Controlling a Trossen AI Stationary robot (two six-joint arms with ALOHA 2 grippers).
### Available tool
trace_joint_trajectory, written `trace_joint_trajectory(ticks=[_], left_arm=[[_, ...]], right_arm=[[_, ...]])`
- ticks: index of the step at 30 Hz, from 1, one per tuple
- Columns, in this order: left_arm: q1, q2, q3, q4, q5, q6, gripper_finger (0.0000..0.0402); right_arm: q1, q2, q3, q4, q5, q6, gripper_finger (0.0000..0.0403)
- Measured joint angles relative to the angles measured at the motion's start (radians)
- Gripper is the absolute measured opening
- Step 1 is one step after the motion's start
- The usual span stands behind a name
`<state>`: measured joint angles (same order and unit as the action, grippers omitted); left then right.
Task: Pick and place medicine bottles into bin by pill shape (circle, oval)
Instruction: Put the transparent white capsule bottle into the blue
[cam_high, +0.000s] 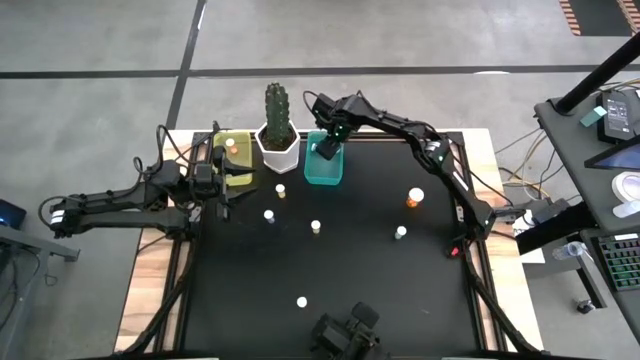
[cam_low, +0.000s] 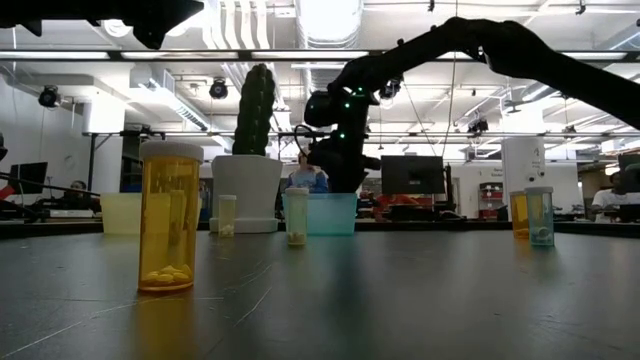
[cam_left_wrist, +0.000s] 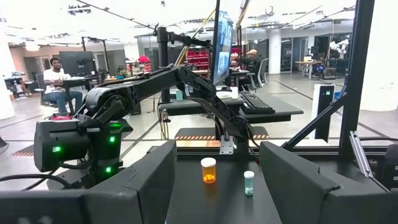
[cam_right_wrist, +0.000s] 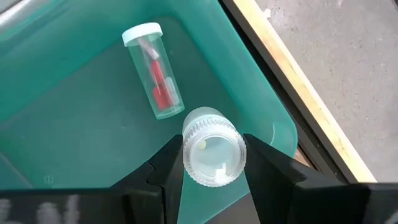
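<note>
My right gripper hangs over the teal bin at the far middle, shut on a clear bottle. One clear bottle with red pills lies on its side on the bin's floor. My left gripper is open and empty at the table's left, beside the yellow bin, which holds one bottle. Several small white-capped bottles stand on the black table, among them an orange one and a pale one. Both also show in the left wrist view, the orange one and the pale one. My right gripper pinches the clear bottle between its two fingers, on opposite sides of its upper end by the cap. The fingers come from above, pointing down into the bin. The bottle stands on end in the hold, cap toward the wrist, above the bin's floor.
A white hexagonal pot with a tall cactus stands between the two bins. A large orange bottle stands close to the low camera. The table's wooden edge runs just behind the teal bin. People sit at desks in the room beyond.
</note>
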<state>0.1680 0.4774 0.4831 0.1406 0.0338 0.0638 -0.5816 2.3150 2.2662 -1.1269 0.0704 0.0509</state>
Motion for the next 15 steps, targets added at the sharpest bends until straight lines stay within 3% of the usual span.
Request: trace_joint_trajectory(ticks=[7,15], left_arm=[[0.0,0.0,0.0,0.0,0.0,0.001,0.0215],[0.0,0.0,0.0,0.0,0.0,0.001,0.0215]], right_arm=[[0.0,0.0,0.0,0.013,0.0,0.0,0.0143],[0.0,0.0,0.0,0.011,0.0,0.027,0.0198]])
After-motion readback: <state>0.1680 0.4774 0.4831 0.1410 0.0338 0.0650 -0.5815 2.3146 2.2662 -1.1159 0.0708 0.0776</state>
